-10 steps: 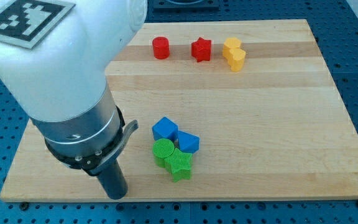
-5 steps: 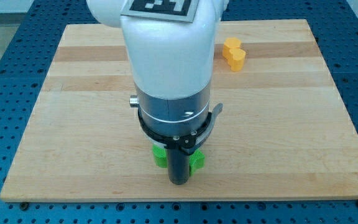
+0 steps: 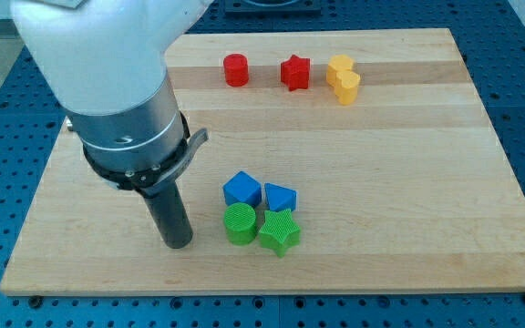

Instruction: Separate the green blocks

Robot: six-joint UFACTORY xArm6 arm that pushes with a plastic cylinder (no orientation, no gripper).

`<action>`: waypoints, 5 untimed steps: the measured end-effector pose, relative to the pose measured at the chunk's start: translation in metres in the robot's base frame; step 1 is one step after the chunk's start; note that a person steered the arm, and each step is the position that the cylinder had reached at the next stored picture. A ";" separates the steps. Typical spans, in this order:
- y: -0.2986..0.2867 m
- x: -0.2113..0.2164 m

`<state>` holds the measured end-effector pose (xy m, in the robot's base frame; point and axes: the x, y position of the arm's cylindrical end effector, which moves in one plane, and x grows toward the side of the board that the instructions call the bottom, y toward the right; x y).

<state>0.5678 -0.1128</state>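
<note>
A green cylinder point(image 3: 240, 223) and a green star point(image 3: 279, 231) sit side by side near the view's bottom middle of the wooden board point(image 3: 399, 164), touching or nearly touching. My tip point(image 3: 179, 244) rests on the board a short way to the view's left of the green cylinder, apart from it. A blue cube point(image 3: 241, 190) and a blue wedge-like block point(image 3: 280, 197) sit just above the green pair, close against them.
A red cylinder point(image 3: 235, 69), a red star point(image 3: 294, 72) and two touching yellow blocks point(image 3: 343, 76) line up near the view's top edge. The arm's large white and grey body point(image 3: 108, 82) covers the board's upper left.
The arm swung from the left over the green blocks and back to their left. The green star now lies right of the green cylinder instead of below it.
</note>
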 end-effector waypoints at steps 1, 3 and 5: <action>0.002 0.000; 0.091 0.000; 0.192 -0.001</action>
